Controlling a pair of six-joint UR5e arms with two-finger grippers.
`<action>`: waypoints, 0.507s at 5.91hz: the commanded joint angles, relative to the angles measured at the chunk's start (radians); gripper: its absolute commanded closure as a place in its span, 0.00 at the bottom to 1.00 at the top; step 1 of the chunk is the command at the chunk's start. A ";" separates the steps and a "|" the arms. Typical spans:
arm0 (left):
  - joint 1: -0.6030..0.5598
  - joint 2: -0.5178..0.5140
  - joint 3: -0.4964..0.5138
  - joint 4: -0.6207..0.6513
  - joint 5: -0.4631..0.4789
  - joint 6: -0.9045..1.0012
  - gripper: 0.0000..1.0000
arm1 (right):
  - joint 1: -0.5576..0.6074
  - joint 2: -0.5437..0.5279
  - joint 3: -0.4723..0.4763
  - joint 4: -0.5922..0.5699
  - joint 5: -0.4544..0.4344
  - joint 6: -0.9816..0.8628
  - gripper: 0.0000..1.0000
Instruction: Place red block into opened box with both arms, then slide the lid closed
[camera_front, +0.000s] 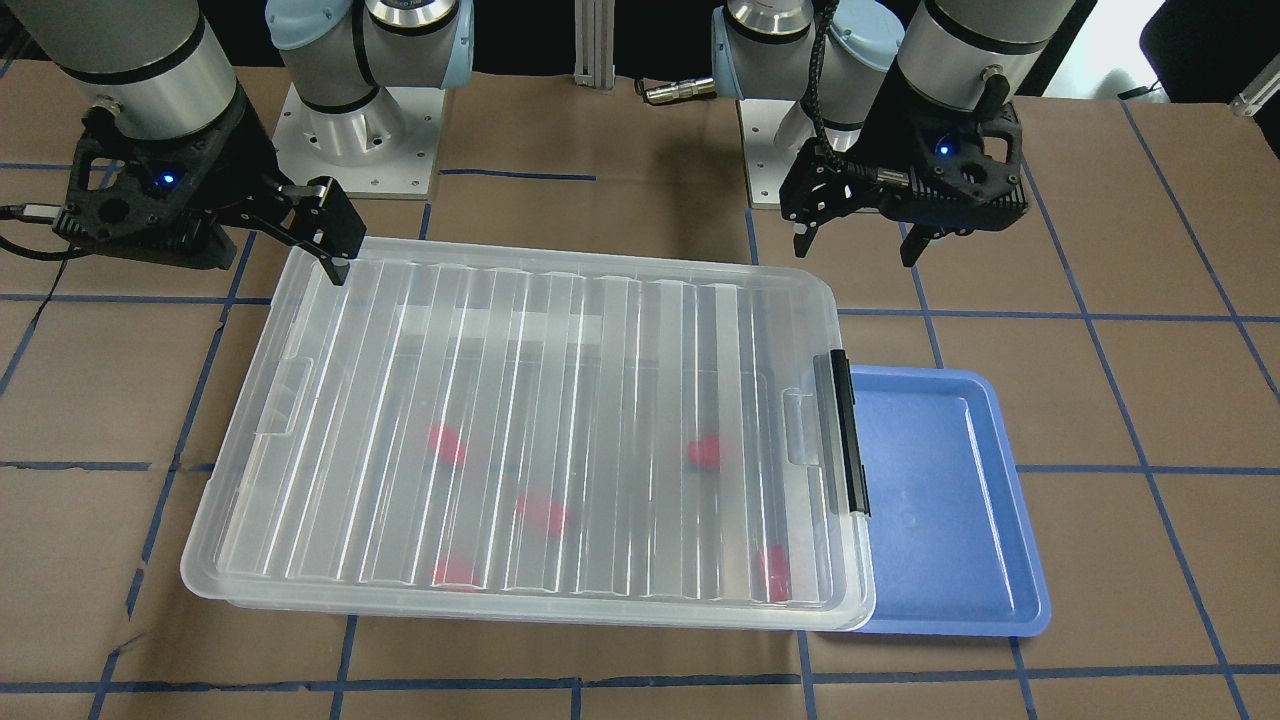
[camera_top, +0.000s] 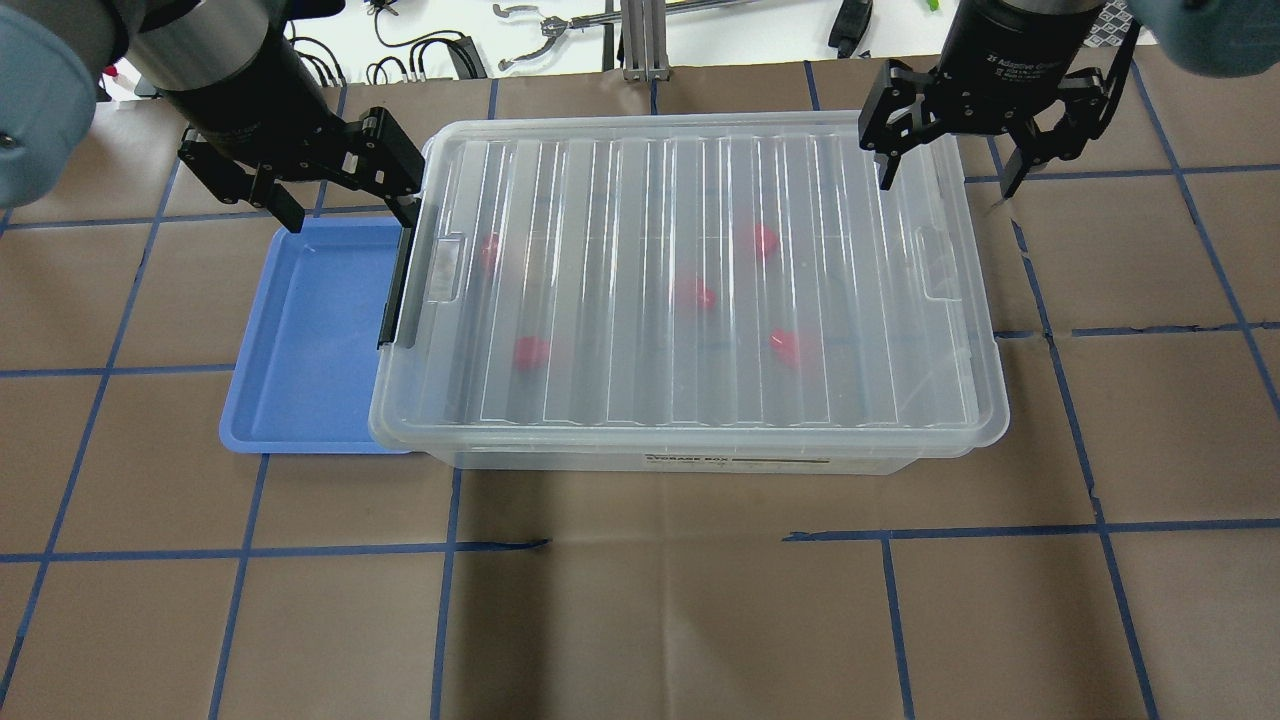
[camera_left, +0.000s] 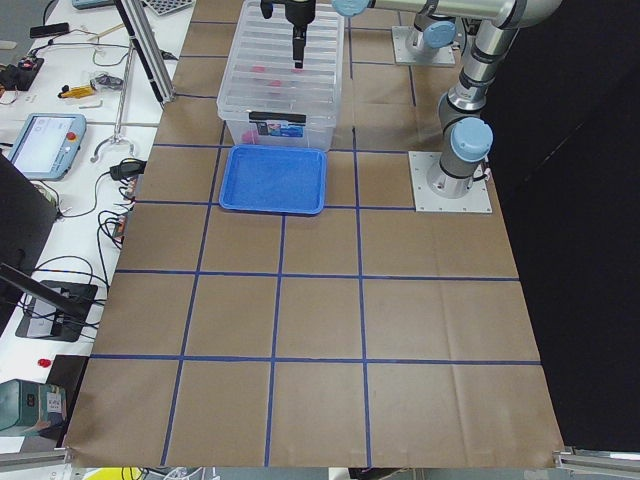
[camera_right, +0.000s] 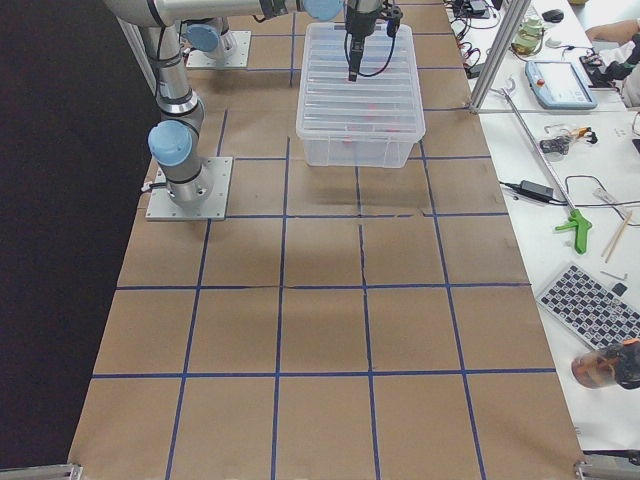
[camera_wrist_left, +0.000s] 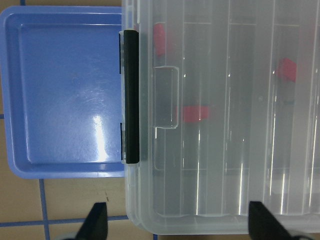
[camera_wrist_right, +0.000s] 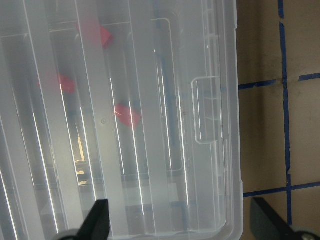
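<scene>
The clear box (camera_top: 700, 462) stands mid-table with the ridged clear lid (camera_top: 700, 150) lying flat over it, covering its whole top. Several red blocks, such as one red block (camera_top: 532, 352) and another (camera_front: 705, 452), show blurred through the lid on the box floor. My left gripper (camera_top: 350, 205) hovers open over the latch end's far corner, holding nothing; the left wrist view shows its fingertips (camera_wrist_left: 95, 220) astride that corner. Over the other short end's far corner, my right gripper (camera_top: 948, 182) is open and empty, one finger above the lid and one outside.
A blue tray (camera_top: 310, 330), bare inside, lies against the box's latch end, beside the black latch bar (camera_top: 400, 280). Brown paper with blue tape lines covers the table. The arm bases (camera_front: 355, 140) stand behind the box. Tools and cables lie on side benches.
</scene>
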 joint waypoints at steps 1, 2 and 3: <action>0.013 0.001 0.000 -0.001 -0.001 0.000 0.02 | -0.003 -0.001 -0.003 -0.001 0.001 -0.001 0.00; 0.013 0.001 0.003 0.000 0.001 -0.001 0.02 | -0.003 -0.001 -0.003 -0.001 -0.001 -0.001 0.00; 0.014 -0.001 0.002 -0.001 0.002 -0.003 0.02 | -0.003 -0.007 0.001 -0.001 -0.001 -0.001 0.00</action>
